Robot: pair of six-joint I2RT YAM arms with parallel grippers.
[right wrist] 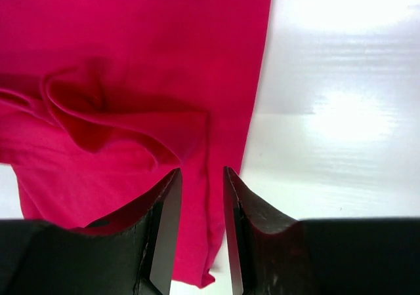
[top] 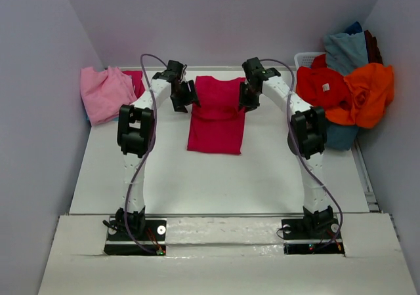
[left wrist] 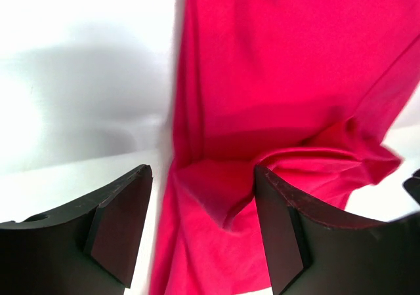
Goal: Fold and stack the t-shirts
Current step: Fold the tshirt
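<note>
Symmetrically, left arm (top: 136,128) and right arm (top: 307,131) flank the crimson-magenta t-shirt (top: 216,121).

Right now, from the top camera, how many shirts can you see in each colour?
Light pink shirt: 1
Crimson-magenta shirts: 2, one mid-table, one behind the pink one
Red shirt: 1
Orange shirt: 1
Grey-blue shirt: 1
Teal shirt: 1
Total: 7 seen; the right pile may hide more.
</note>
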